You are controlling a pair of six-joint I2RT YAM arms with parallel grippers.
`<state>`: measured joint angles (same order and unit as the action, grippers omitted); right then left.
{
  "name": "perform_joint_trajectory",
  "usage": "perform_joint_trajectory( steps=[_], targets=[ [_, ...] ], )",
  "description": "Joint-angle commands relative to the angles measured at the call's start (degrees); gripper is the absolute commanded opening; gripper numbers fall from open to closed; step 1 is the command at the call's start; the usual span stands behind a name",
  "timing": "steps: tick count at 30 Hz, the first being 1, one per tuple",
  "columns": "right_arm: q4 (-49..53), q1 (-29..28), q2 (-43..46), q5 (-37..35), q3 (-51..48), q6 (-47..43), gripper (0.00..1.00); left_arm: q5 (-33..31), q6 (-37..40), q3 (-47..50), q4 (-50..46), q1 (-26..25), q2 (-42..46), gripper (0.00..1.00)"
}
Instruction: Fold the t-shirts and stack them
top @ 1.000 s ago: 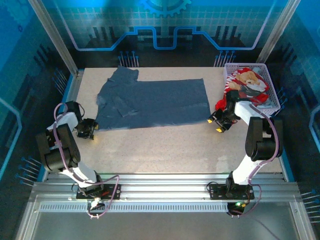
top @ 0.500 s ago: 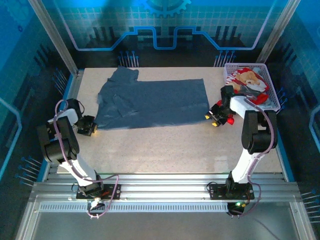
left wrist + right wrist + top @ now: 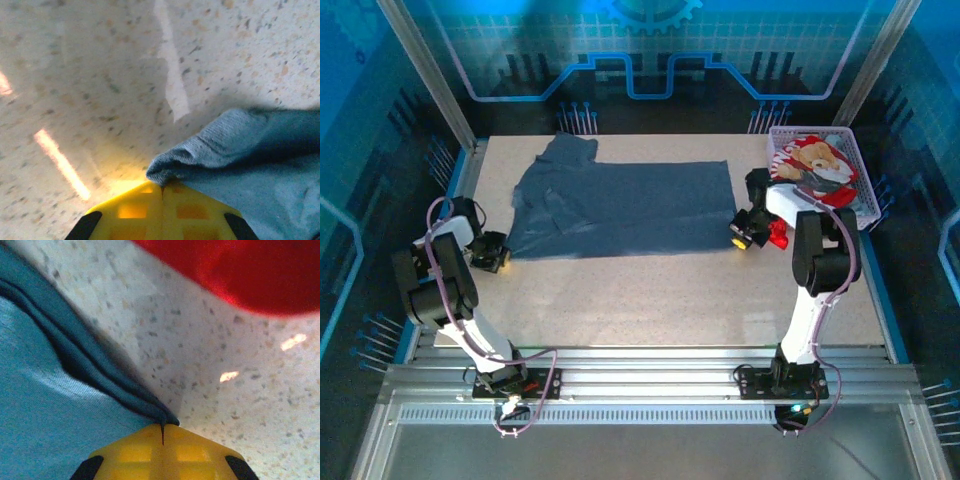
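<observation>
Judged light and limp, the slate-blue t-shirt (image 3: 630,205) is best taken by its near corners, where the left pincer (image 3: 162,189) (8 o'clock) and right pincer (image 3: 162,434) (4 o'clock) are clamped fully closed on it.

The slate-blue t-shirt (image 3: 620,205) is spread flat across the far half of the tabletop (image 3: 650,300), collar end leftward, hem rightward; the red teddy-bear t-shirt (image 3: 817,165) is crumpled in the basket (image 3: 805,131) at the far right, one red fold spilled onto the tabletop.
</observation>
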<state>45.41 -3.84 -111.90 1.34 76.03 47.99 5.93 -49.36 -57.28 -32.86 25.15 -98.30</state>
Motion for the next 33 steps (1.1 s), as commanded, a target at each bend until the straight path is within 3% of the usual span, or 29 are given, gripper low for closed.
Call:
perform_joint_trajectory(
  steps=[1, 13, 14, 15, 16, 20, 23, 25, 28, 31, 33],
  targets=[
    [5.3, -0.8, 6.8, -4.4, -5.2, -0.6, 0.00, -4.3, -0.6, 3.6, -6.2, 0.8, 6.9, 0.00],
    [5.8, -2.3, 27.3, -2.4, -29.2, 2.6, 0.00, -11.2, -5.2, 16.5, -15.3, 0.3, 24.4, 0.00],
    [5.2, -2.4, 28.0, -1.9, -30.1, 2.5, 0.02, -10.8, -5.3, 17.5, -14.7, 0.3, 24.6, 0.00],
    [5.0, -2.5, 28.3, -1.8, -30.6, 2.4, 0.11, -10.1, -5.5, 18.2, -13.9, 0.3, 24.7, 0.00],
    [5.0, -2.5, 28.2, -2.0, -30.8, 2.2, 0.20, -9.2, -5.8, 18.7, -13.5, 0.3, 24.8, 0.04],
    [6.8, -2.6, 28.6, -3.3, -29.1, 1.8, 0.44, -11.8, -6.6, 14.9, -17.6, -1.2, 25.7, 0.47],
    [8.3, -3.7, 31.7, -5.2, -26.6, 1.5, 0.50, -15.4, -7.2, 9.2, -20.6, -4.9, 25.1, 0.59],
    [7.5, -5.8, 34.7, -5.7, -24.2, 0.4, 0.53, -16.6, -8.9, 5.7, -20.4, -9.4, 25.1, 0.61],
    [-1.3, -9.2, 39.3, 0.8, -23.8, -3.7, 0.55, -15.8, -9.4, 1.7, -18.0, -17.1, 24.3, 0.59],
    [-19.1, -12.6, 41.8, 18.8, -26.8, -7.0, 0.58, -6.9, -10.8, 1.7, -16.7, -22.6, 20.6, 0.58],
    [-25.5, -15.9, 40.5, 25.6, -26.5, -7.5, 0.59, -0.2, -13.5, 5.6, -11.8, -26.0, 19.7, 0.58]
  ],
)
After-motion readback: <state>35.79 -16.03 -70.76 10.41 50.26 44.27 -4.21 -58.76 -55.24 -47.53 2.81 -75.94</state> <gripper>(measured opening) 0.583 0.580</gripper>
